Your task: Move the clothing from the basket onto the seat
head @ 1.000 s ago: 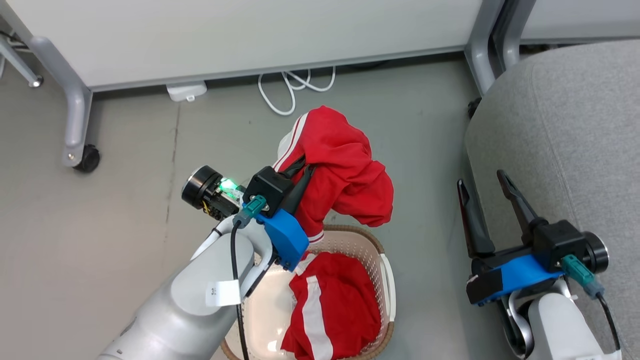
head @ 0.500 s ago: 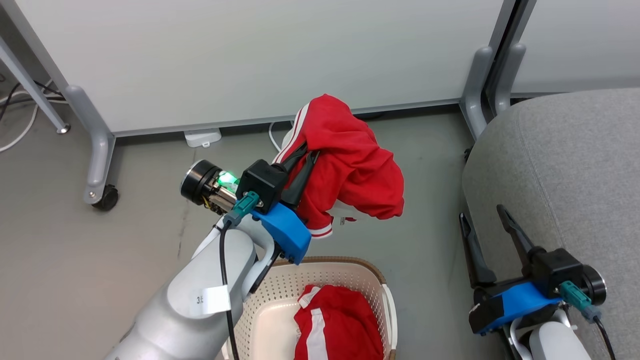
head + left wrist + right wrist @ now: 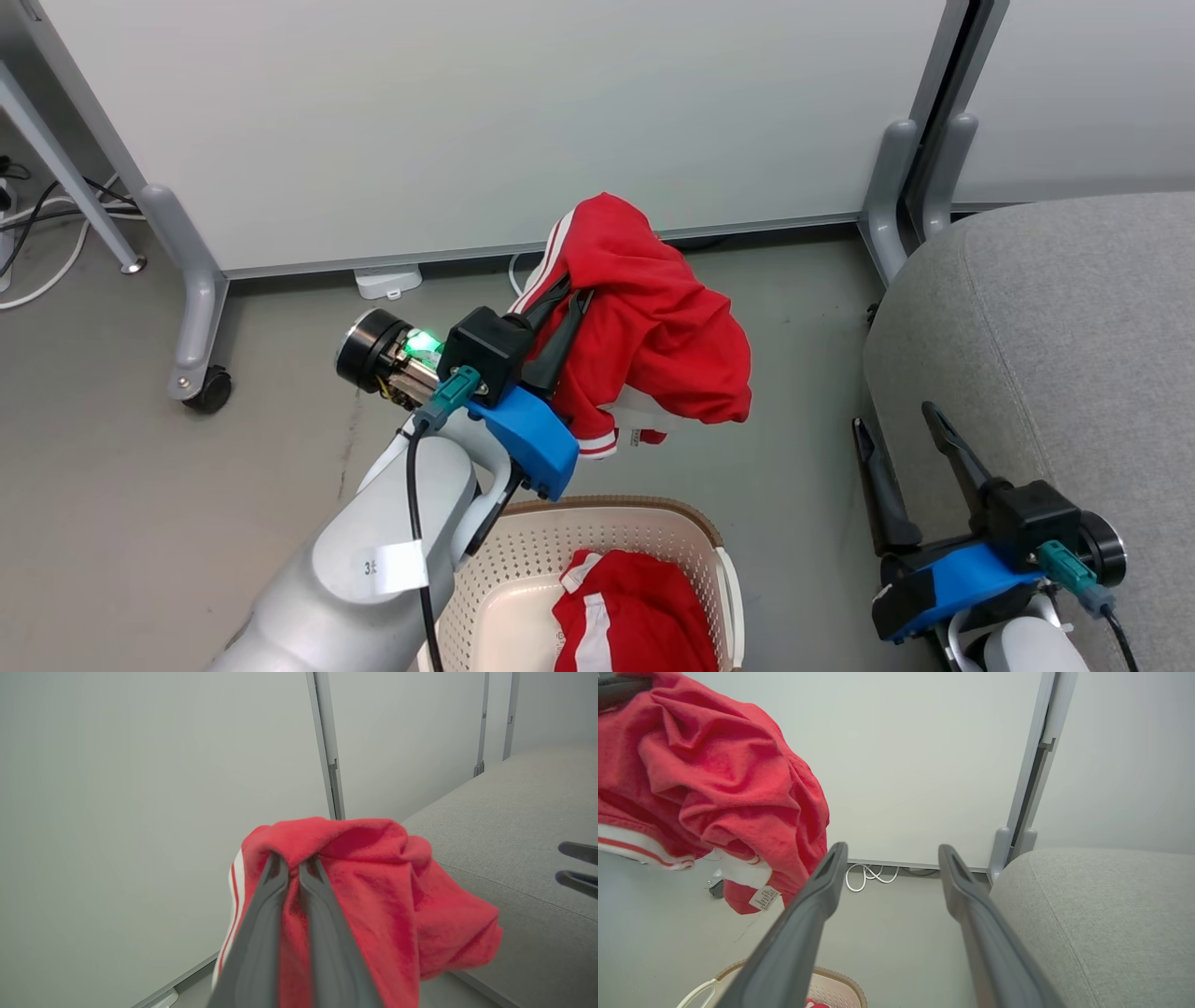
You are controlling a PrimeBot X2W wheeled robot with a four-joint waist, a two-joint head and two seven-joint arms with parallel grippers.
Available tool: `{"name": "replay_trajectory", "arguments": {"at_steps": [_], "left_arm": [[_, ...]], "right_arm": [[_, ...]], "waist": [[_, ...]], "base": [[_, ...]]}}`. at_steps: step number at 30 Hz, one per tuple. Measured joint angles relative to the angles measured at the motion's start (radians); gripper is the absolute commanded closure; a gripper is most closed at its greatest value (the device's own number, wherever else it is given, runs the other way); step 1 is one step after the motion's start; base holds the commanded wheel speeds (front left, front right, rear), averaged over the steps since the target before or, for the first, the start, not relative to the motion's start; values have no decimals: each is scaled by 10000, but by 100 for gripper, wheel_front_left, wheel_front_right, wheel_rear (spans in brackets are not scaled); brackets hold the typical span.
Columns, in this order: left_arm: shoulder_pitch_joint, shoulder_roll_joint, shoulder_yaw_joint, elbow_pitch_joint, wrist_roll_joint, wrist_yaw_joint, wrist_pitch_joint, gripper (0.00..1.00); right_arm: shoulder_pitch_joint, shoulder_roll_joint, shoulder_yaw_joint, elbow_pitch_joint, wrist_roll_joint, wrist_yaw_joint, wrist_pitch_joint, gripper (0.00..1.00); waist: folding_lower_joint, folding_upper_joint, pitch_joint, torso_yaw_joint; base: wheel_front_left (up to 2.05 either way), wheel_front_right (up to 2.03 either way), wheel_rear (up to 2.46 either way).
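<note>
Castor: being seen at far left, on the grey floor, under a grey leg of the partition panel.
Left gripper: being held clenched on a fold of red cloth; the two dark fingers are being pressed nearly together, with fabric pinched between them.
Held garment: being held up in the air by the left gripper, above the floor and past the basket's far rim; being draped over the fingertips; white stripes on its left side; white trim and a care label hanging beneath; touching neither basket nor seat.
Basket: being stood on the floor at bottom centre; its near left part is being hidden by the left forearm.
Second garment: being contained in the basket, crumpled; one white stripe showing.
White cable: being left looped on the floor at the foot of the panel.
Right gripper: fingers being held spread wide, nothing between them; being hovered just beside the seat's left edge, well apart from the held garment.
Seat: being seen at far right; grey cushion with a rounded edge.
</note>
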Motion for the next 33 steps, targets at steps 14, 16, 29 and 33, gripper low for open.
{"name": "replay_trajectory", "arguments": {"at_steps": [14, 16, 29, 33], "left_arm": [[41, -132, 186, 54, 173, -88, -2, 100], [40, -155, 201, 63, 188, -102, 0, 100], [-11, -364, 182, 123, 430, -209, 0, 100], [-68, -460, 138, 140, 458, -263, 0, 100]], "right_arm": [[-516, -82, 1636, -90, -430, 2, 0, 0], [-668, -178, 1908, -84, -443, 2, 0, 0], [-2096, -552, 3379, 922, -761, 2, 0, 0], [-2628, -596, 3561, 1455, -1164, 2, 0, 0]], "waist": [[1, 0, 41, 34], [1, 0, 74, 55], [2, 0, 387, 214], [1, 0, 489, 297]], "base": [[0, 0, 0], [0, 0, 0], [0, 0, 0], [0, 0, 0]]}}
